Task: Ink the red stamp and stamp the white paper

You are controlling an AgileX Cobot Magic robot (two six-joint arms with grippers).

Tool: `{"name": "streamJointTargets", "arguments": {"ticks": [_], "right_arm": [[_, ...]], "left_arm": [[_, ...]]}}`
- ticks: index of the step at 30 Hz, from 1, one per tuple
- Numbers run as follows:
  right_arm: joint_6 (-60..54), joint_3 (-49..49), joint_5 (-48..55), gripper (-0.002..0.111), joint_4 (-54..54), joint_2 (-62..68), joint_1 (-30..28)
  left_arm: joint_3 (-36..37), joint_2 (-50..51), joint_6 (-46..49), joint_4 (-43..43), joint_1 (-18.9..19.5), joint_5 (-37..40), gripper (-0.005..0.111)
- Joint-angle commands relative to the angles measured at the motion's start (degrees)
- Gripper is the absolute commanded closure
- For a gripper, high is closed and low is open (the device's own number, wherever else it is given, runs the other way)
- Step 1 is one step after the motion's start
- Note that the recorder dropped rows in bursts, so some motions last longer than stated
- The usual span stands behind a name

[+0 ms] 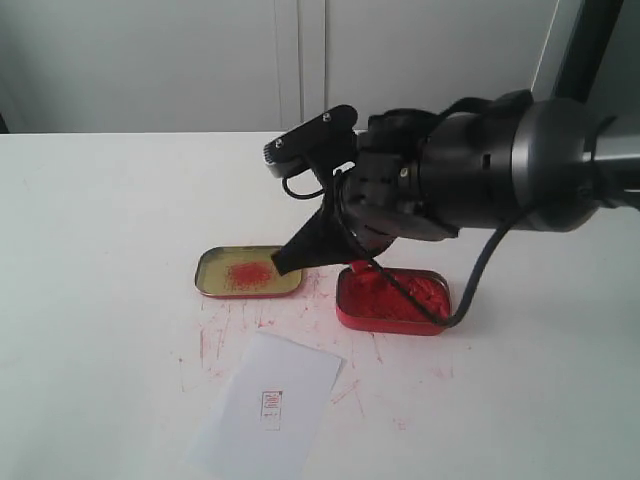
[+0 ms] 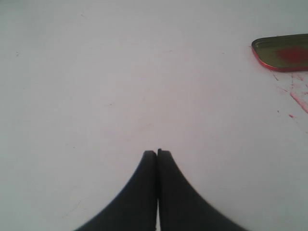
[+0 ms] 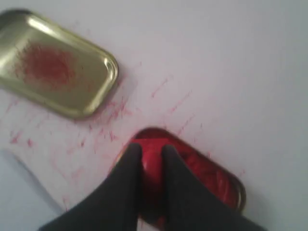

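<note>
Reaching in from the right over the bench (image 1: pixel 100 220) with the right arm (image 1: pixel 500 170), forearm close to level, wrist bent down and toward the left. Hanging the right hand (image 3: pixel 151 149) low over the left end of the red tin (image 1: pixel 405 300), the end closest to the gold lid (image 1: pixel 212 272). Clamped on the red stamp (image 3: pixel 151 163), one dark finger on either side and only a narrow strip of bright red showing between them. Pointing the stamp down at the lumpy red paste; cannot tell whether touching it, red on red and blurred in the right wrist view.

Holding the left hand (image 2: pixel 157 153) above bare bench away from the tin, fingers pressed together with nothing between, just a corner of the gold lid at the edge of its wrist view.

Finding the white paper (image 1: pixel 250 430) flat on the near part of the bench, nearer than lid and tin and roughly between them, turned at a slant, well apart from the right hand. Marked with one tiny red rectangular imprint (image 1: pixel 271 408) near its middle. Noting thin red streaks (image 1: pixel 215 335) on the bench between paper, lid and tin, and a red smear in the middle of the lid.
</note>
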Motion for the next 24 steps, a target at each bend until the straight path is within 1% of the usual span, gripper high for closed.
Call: {"name": "streamJointTargets", "arguments": {"ticks": [1,4,8,10,13,17,24], "right_arm": [[-20.8,-3.4,6.3,0.108,23.9,-0.6,-0.5],[-29.1,-4.8,4.3,0.108,37.6,-0.6,-1.3],[-46.5,-5.2,2.1,0.108,62.3,0.5,-6.1],[-52.7,-5.2,2.1,0.108,69.8,1.6,-7.5],[-59.0,-5.2,2.1,0.108,78.5,3.3,-8.6],[-65.5,-5.2,1.9,0.108,86.8,6.1,-8.6],[-76.8,-5.2,1.2,0.108,104.9,11.2,-8.6]], "left_arm": [[0.2,-0.3,-0.1,0.0,0.1,0.0,0.107],[0.2,-0.3,-0.1,0.0,0.1,0.0,0.107],[0.2,-0.3,-0.1,0.0,0.1,0.0,0.107],[0.2,-0.3,-0.1,0.0,0.1,0.0,0.107],[0.2,-0.3,-0.1,0.0,0.1,0.0,0.107],[0.2,-0.3,-0.1,0.0,0.1,0.0,0.107],[0.2,-0.3,-0.1,0.0,0.1,0.0,0.107]]}}
